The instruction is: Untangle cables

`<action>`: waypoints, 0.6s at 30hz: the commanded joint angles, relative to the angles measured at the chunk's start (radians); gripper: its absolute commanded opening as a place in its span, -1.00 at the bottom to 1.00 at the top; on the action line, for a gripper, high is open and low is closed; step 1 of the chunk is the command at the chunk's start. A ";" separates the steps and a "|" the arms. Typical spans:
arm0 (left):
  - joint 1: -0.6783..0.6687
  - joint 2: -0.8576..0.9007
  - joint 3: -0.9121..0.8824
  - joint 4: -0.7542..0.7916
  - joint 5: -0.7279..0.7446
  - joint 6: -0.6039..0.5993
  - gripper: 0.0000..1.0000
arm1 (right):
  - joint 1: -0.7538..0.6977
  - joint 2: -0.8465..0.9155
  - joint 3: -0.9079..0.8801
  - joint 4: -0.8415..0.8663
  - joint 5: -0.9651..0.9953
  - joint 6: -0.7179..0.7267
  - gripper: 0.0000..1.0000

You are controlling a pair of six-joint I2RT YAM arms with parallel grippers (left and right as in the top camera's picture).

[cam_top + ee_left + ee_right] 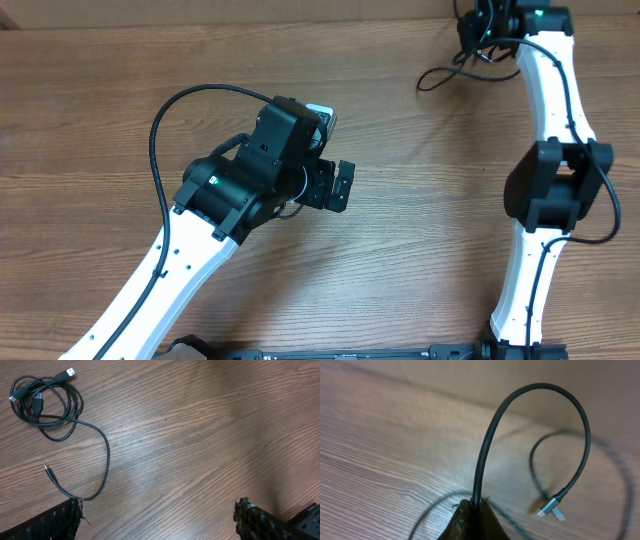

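Observation:
A small coiled bundle of thin black cables (46,406) lies on the wood table at the upper left of the left wrist view, with a USB plug (70,372) at its top. One strand (107,457) trails from it to a small jack end (48,469). My left gripper (157,522) hovers wide open over bare wood, its left finger (55,522) next to that strand. My right gripper (476,512) is shut on a thicker black cable (487,445), which arches up and over to a silver plug (549,506). In the overhead view the right gripper (483,30) is at the far right, with a cable loop (450,70) below it.
The wood table (420,200) reaches a pale wall (470,380) just behind the right gripper. The left arm (240,180) covers the table's middle left, and the right arm (555,180) stands along the right side.

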State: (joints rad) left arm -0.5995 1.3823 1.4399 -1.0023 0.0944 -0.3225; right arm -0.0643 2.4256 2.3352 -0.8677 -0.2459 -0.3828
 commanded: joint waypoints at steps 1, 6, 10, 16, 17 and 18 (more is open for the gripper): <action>0.003 0.005 0.003 0.005 0.011 0.000 0.99 | -0.003 0.079 -0.027 -0.009 0.030 0.096 -0.86; 0.003 0.005 0.003 0.005 0.011 0.000 0.99 | -0.004 0.095 -0.026 -0.019 0.036 0.222 0.43; 0.003 0.005 0.003 0.005 0.011 0.000 0.99 | -0.006 0.078 -0.010 -0.038 0.073 0.296 1.00; 0.003 0.005 0.003 0.005 0.011 0.000 0.99 | -0.021 -0.013 0.065 -0.124 0.271 0.384 1.00; 0.003 0.005 0.003 0.005 0.011 0.000 0.99 | -0.024 -0.029 0.072 -0.134 0.285 0.383 1.00; 0.003 0.005 0.003 0.005 0.011 0.000 0.99 | -0.028 -0.050 0.079 -0.146 0.298 0.383 1.00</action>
State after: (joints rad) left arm -0.5995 1.3823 1.4399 -1.0019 0.0944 -0.3225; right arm -0.0708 2.5187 2.3390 -0.9993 -0.0555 -0.0452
